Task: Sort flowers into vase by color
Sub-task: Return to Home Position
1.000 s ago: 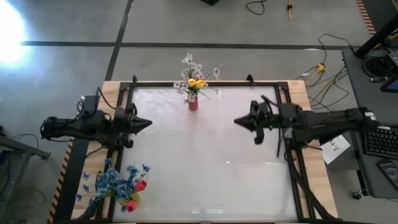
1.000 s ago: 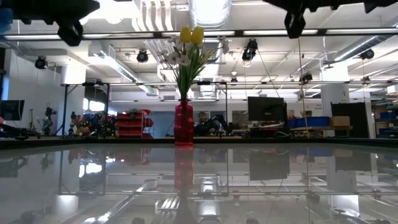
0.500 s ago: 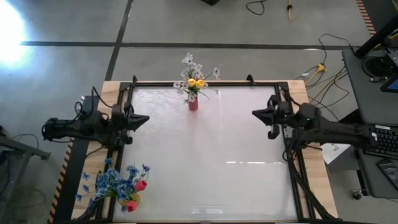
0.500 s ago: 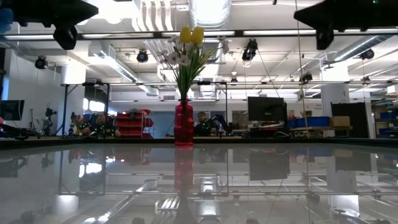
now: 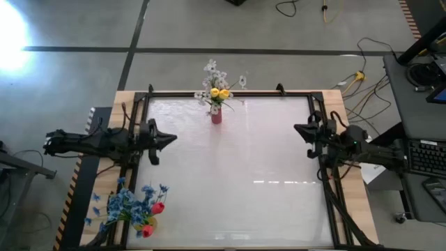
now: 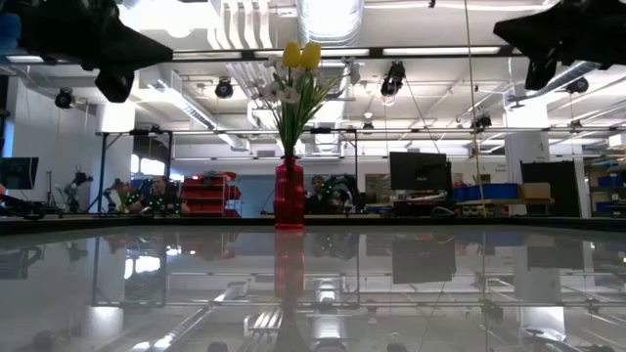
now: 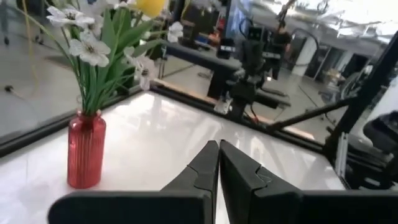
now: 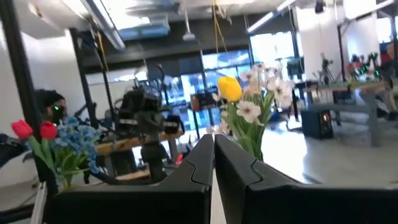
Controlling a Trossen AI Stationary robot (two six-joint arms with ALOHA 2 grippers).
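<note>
A red vase [image 5: 217,116] stands at the middle of the table's far edge and holds yellow buds [image 5: 219,92] and white sprays [image 5: 212,70]. The left wrist view shows the red vase [image 7: 86,149] upright on its base. A bunch of blue flowers [image 5: 129,206] with pink-red buds [image 5: 157,207] stands at the near left corner. My left gripper [image 5: 174,138] hovers shut at the table's left edge, pointing right, and holds nothing. My right gripper [image 5: 295,128] hovers shut at the right edge, pointing left, and is likewise empty.
A dark frame [image 5: 230,93] rims the glossy white tabletop [image 5: 237,181], whose middle lies between the two grippers. Cables [image 5: 362,77] and a desk with a keyboard [image 5: 425,157] lie beyond the right edge. The room behind the table holds shelves and monitors [image 6: 421,171].
My right gripper has drawn back from over the table toward the right edge and has sunk, staying shut. My left gripper has sunk a little and stayed at the left edge. The flowers and the vase have not moved.
</note>
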